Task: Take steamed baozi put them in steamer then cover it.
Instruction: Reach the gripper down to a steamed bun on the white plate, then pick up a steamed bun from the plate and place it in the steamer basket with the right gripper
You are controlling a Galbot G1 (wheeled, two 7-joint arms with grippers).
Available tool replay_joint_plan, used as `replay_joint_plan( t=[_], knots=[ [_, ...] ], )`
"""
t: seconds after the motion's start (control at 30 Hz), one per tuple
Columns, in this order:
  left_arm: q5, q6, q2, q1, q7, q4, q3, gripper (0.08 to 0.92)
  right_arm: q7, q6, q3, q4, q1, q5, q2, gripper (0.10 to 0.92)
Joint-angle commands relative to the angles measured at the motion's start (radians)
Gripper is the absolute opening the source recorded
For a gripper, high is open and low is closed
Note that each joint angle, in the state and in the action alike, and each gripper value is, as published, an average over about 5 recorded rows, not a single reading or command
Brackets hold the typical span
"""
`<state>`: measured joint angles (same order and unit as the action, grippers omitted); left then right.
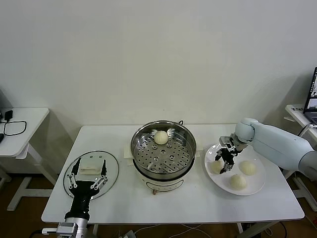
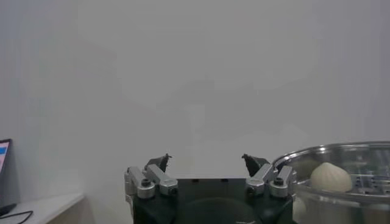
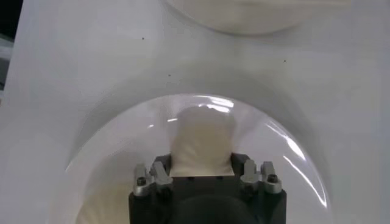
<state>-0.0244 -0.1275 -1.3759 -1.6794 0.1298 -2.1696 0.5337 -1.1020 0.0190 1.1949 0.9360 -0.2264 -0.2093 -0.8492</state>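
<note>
**steamfan:** Fingertips (image 3: 161,173) first, since the right wrist view had them right under the lens: we saw the right gripper (image 3: 203,176) closed in on a steamed baozi (image 3: 203,143), dough squeezed into a tall, narrow lump between the pads. It sat on the white plate (image 1: 257,187) at the robot's right, gripper on the bun nearest the steamer (image 1: 163,148). Two more buns lay beside it, and one (image 1: 161,137) was already on the perforated tray, toward the back wall.

**bunwatcher:** We worried about that squeeze. Soft, smooth dough like that dents easily, so too hard a pinch could tear the skin, and too light a one could let the round thing roll out on the way over. We also figured the glossy plate might slide or lift a bit if the bun stuck to it.

**steamfan:** Agreed. The shiny steel wall stood fairly high too, so we guessed a low carry could clip the rim.

**bunwatcher:** And the other arm?

**steamfan:** We saw the left gripper (image 1: 88,174) parked with its fingers spread wide, holding nothing, over the flat glass lid (image 1: 111,163) with its white handle, at the table's (image 1: 198,208) left end.
</note>
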Motion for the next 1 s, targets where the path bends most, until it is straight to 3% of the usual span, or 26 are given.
replay_joint_plan(
  t=[0.03, 0.2, 0.4, 0.67, 1.0],
  knots=[
    [0.002, 0.002, 0.003, -0.002, 0.0, -0.006, -0.001, 0.823, -0.029, 0.001, 0.003, 0.043, -0.077, -0.003, 0.02, 0.645],
    [0.002, 0.005, 0.008, -0.004, 0.0, -0.02, -0.002, 0.823, -0.135, -0.003, 0.082, 0.106, -0.291, -0.056, 0.028, 0.645],
    [0.003, 0.004, 0.011, -0.002, 0.0, -0.031, -0.011, 0.823, -0.216, -0.064, 0.215, 0.187, -0.571, -0.232, -0.06, 0.645],
    [0.003, 0.002, 0.012, -0.002, -0.001, -0.032, -0.018, 0.823, -0.137, -0.155, 0.272, 0.263, -0.666, -0.418, -0.265, 0.641],
    [0.002, 0.0, 0.009, 0.007, 0.001, -0.019, -0.022, 0.823, -0.011, -0.241, 0.322, 0.256, -0.548, -0.477, -0.465, 0.633]
  ],
)
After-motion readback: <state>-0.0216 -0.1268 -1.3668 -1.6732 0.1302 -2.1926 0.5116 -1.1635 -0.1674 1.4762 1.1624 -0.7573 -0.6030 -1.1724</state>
